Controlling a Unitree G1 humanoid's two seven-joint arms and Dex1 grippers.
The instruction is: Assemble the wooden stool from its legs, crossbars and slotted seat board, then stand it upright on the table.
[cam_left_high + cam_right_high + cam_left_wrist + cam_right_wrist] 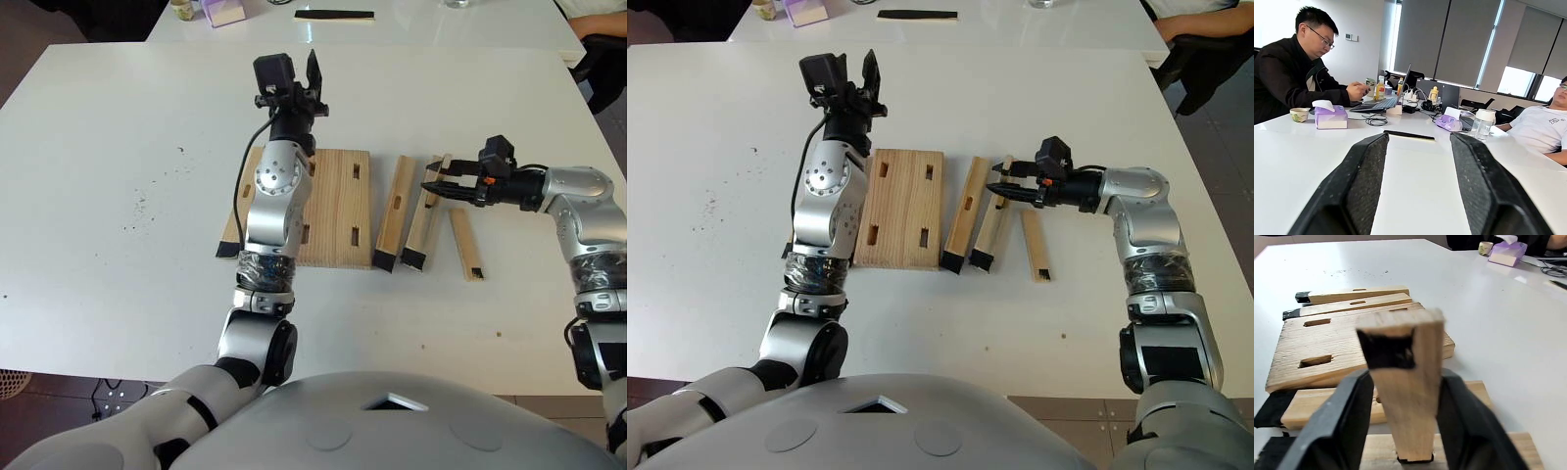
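Note:
The slotted seat board [333, 201] lies flat mid-table. Two legs [396, 211] [421, 230] rest side by side at its right, and a short crossbar [466, 245] lies further right. More legs [1354, 294] with black ends lie along the board's left side, partly under my left arm. My right gripper [433, 186] is opening around a short wooden piece [1405, 382] with a black-marked end, standing in the slot of a right-hand leg. My left gripper [306, 78] is raised beyond the board's far edge, open, with nothing between its fingers [1364, 171].
A second white table stands behind, with a black strip [334, 15] and a purple tissue box [1331, 117] on it. Dark specks [137, 206] mark the left half of my table. Bare tabletop [411, 108] stretches beyond the parts.

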